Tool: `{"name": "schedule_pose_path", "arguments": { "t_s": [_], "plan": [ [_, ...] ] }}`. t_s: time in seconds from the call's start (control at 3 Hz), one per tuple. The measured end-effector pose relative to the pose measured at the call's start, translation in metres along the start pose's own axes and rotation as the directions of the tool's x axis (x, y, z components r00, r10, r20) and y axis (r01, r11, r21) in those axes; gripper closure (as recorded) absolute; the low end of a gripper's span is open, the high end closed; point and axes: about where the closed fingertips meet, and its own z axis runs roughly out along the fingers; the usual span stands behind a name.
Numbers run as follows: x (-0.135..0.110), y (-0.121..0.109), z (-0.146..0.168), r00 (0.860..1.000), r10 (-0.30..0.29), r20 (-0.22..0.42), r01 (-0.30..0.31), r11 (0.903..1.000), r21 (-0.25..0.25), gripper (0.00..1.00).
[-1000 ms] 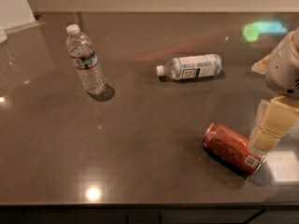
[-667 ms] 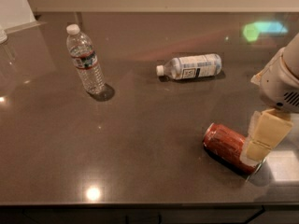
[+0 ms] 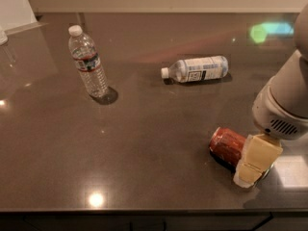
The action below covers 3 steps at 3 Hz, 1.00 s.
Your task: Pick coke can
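Note:
The coke can [image 3: 227, 142] is red and lies on its side on the dark countertop [image 3: 144, 148], near the front right edge. My gripper [image 3: 255, 161] hangs from the white arm [image 3: 284, 105] at the right. It is down at the can's right end and covers that end from view. The can's left part still shows.
A clear plastic water bottle [image 3: 88, 61] stands upright at the back left. A second clear bottle [image 3: 197, 69] lies on its side at the back middle. A white object [image 3: 14, 6] sits at the far left corner. The counter's front edge runs just below the can.
My gripper has moved left and down, from beside the can's right end to over it. The can and both bottles have not moved.

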Motion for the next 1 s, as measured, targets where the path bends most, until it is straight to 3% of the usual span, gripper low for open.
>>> {"name": "schedule_pose_path", "arguments": {
  "t_s": [0.67, 1.0],
  "plan": [
    [0.002, 0.005, 0.023, 0.999, 0.034, -0.015, -0.034, 0.9994, 0.007, 0.0],
    [0.002, 0.007, 0.029, 0.999, 0.032, -0.026, -0.032, 0.9995, 0.003, 0.18]
  ]
}}
